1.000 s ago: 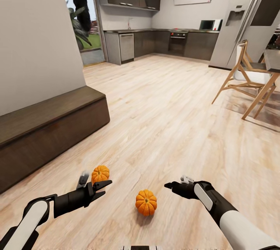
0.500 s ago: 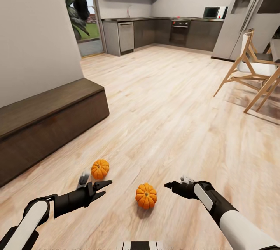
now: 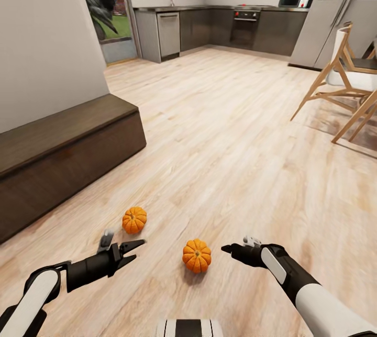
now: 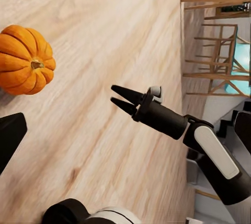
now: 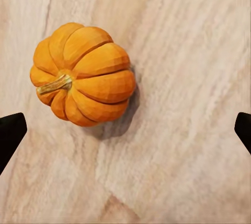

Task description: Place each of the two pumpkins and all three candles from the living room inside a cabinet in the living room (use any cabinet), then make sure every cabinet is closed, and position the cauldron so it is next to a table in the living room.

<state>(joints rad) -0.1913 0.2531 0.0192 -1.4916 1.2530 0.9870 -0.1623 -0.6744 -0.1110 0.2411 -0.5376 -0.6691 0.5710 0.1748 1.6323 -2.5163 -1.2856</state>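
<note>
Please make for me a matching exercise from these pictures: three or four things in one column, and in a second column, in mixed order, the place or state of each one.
Things:
1. near pumpkin
2. far pumpkin
3. cabinet
4. wooden chair

Places or states:
A. against the wall, closed
B. on the floor between the two grippers
C. far right of the head view
D. on the floor just beyond the left gripper

Pairs: 1-B, 2-D, 3-A, 4-C
</note>
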